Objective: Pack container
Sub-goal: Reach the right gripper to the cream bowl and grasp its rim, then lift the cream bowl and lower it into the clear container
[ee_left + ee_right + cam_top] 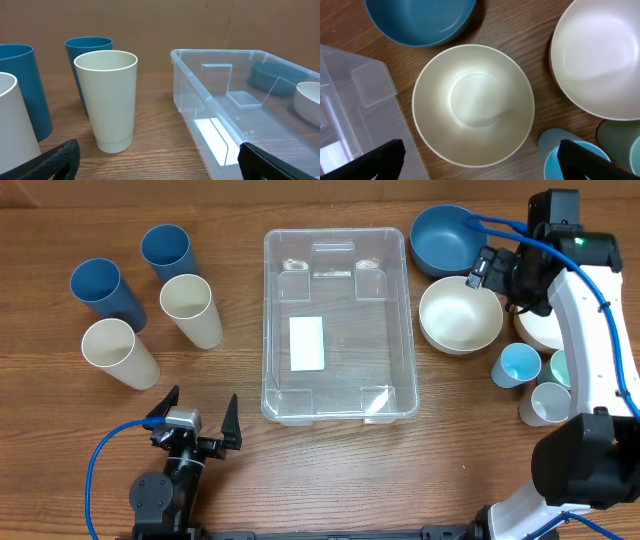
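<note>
Spread, your right jaws hang over the cream bowl, placed to lift it into the container; left jaws idle, spread.

Unobstructed top of the container; tall cups near its left side, bowls just beside its right.

4 cups stand upright at left on the wooden table: a cream cup nearest the middle, a blue cup just behind it, a second blue cup and a cut-off cream cup. The clear container sits at right, with a white label on its base. A blue bowl and a cream bowl show through its walls. The left gripper has its black fingers spread wide.
</note>
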Available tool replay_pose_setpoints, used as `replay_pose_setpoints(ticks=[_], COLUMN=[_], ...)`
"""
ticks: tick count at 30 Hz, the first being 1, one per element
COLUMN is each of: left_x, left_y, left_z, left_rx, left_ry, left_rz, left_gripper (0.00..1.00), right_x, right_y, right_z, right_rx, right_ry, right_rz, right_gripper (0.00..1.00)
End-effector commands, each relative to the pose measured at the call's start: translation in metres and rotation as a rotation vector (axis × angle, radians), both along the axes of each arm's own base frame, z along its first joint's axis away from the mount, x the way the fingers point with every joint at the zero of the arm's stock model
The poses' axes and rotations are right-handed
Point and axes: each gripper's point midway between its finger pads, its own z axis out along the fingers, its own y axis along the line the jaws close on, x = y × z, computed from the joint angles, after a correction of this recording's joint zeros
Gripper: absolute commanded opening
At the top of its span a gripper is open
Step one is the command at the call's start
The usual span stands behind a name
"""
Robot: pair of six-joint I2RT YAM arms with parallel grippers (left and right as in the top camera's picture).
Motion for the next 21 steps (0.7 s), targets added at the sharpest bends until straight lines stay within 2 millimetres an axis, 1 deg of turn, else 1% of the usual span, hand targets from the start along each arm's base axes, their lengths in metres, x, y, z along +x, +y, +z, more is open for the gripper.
replay_pose_setpoints(ticks=[1, 6, 8, 12, 16, 17, 18, 19, 21], left_x=[0.0, 0.0, 0.0, 0.0, 0.0, 0.0, 0.0, 0.0, 0.0], left_y=[0.002, 0.002, 0.002, 0.002, 0.002, 0.002, 0.002, 0.002, 0.002], left_z=[0.001, 0.001, 0.001, 0.001, 0.001, 0.001, 0.001, 0.001, 0.001], left_rx=[-0.01, -0.01, -0.01, -0.01, -0.01, -0.01, -0.01, -0.01, -0.01], left_ry=[-0.005, -0.005, -0.005, -0.005, -0.005, -0.005, -0.005, -0.005, -0.005], left_rz=[0.012, 0.012, 0.012, 0.012, 0.012, 0.012, 0.012, 0.012, 0.012], left_gripper=[1.0, 1.0, 1.0, 1.0, 1.0, 1.0, 1.0, 1.0, 1.0], right_x=[-0.006, -0.009, -0.012, -0.013, -0.005, -0.003, -0.002, 0.0, 0.001], right_y=[-0.006, -0.008, -0.013, -0.023, -0.026, -0.025, -0.025, -0.025, -0.025], right_z=[-0.043, -0.078, -0.091, -0.103, -0.11, -0.111, -0.112, -0.112, -0.112], right_rx=[-0.006, -0.002, 0.003, 0.029, 0.051, 0.055, 0.054, 0.055, 0.056], right_ry=[0.089, 0.099, 0.101, 0.086, 0.038, 0.027, 0.018, 0.011, 0.005], right_rz=[-0.022, -0.034, -0.058, -0.086, -0.093, -0.091, -0.09, -0.089, -0.088], right_gripper=[1.0, 1.0, 1.0, 1.0, 0.98, 0.95, 0.88, 0.74, 0.62])
